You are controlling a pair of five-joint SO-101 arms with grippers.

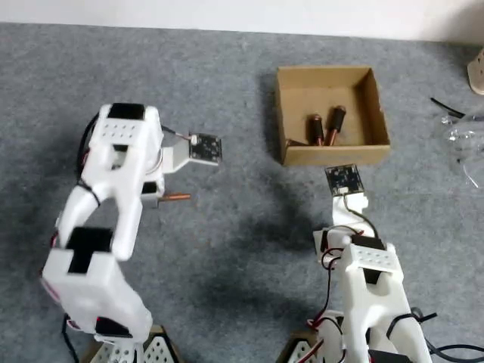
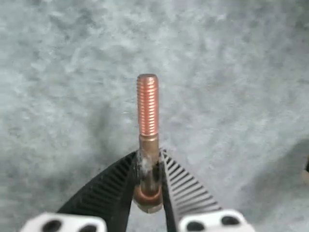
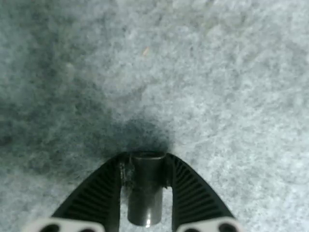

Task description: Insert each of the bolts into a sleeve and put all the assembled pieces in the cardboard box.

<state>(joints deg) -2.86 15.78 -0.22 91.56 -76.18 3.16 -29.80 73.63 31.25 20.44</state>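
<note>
Toward nine o'clock on the table [image 1: 242, 249], our left end effector [image 2: 148, 154] clamps the bolt [image 2: 147, 106] near its head; our right end effector [image 3: 147, 162] grips the sleeve [image 3: 145, 203], at six o'clock from the cardboard box [image 1: 336, 155]. Both seem stiff, light, slick: squeeze firmly.

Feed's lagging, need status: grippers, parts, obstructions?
Left gripper shut on bolt, threads out. Right gripper shut on sleeve. Three pieces in cardboard box. Nothing seen between grippers.

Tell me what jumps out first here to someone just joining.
The copper bolt clamped in the left gripper, threaded end sticking out. Then the dark sleeve held in the right gripper, and the cardboard box just beyond that arm, with assembled pieces inside.
</note>
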